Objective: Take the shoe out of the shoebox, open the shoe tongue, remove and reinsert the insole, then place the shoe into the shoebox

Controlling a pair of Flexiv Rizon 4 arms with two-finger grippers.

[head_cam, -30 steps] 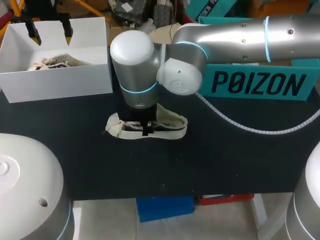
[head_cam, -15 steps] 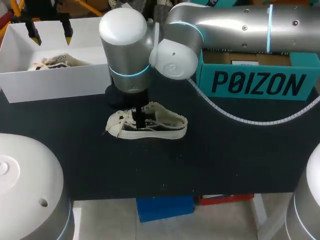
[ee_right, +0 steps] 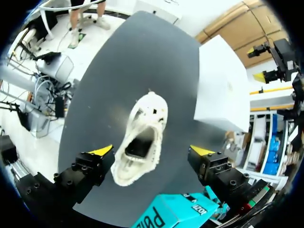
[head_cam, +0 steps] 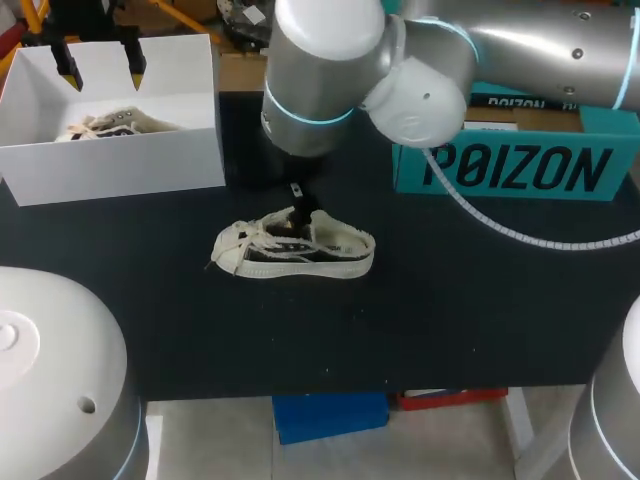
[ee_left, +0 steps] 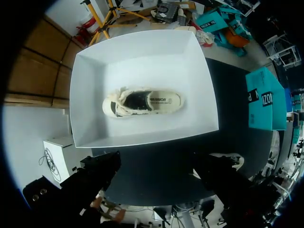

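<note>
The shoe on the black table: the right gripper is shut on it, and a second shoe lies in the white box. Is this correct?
No. The right gripper is open, not shut on the shoe: the right wrist view shows its fingers wide apart, either side of it, touching nothing. The second shoe does lie in the white box.

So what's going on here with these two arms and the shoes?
Two robot arms are working on a shoe job. The right tool hangs open above a shoe that lies on the black table, with its fingers spread to either side and not gripping it. The left tool hangs open over the white box, where a second shoe lies. Nothing is held at this moment. A teal box stands at the table's far right.
</note>
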